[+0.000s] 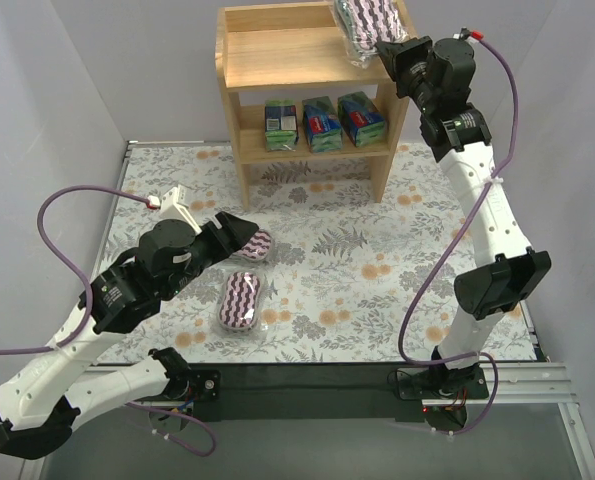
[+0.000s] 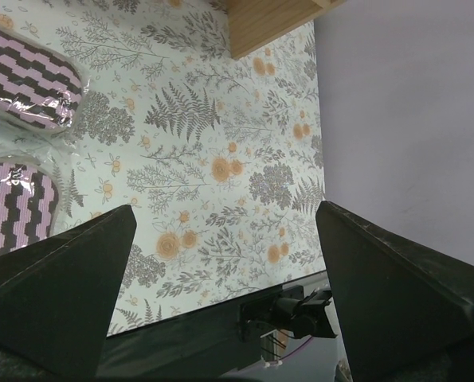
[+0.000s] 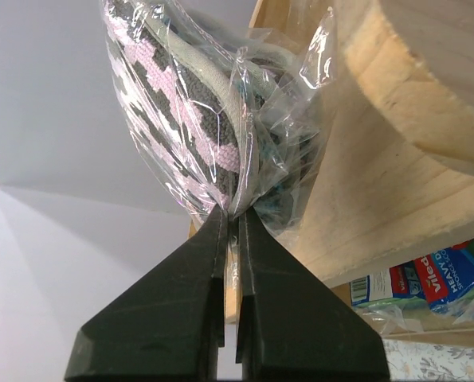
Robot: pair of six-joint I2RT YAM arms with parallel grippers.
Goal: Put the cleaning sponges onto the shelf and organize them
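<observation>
Sponges sit in 3 spots. 1 striped pad is pinched by its clear wrap between the pressed-together fingers of the right gripper, at the right end of the shelf, on its top tier (whether it rests on the wood I cannot tell). 3 boxy packs stand in a row on the lower tier. 2 more pads lie on the flowered table: 1 in the open, 1 just beside the left gripper, its fingers spread wide.
</observation>
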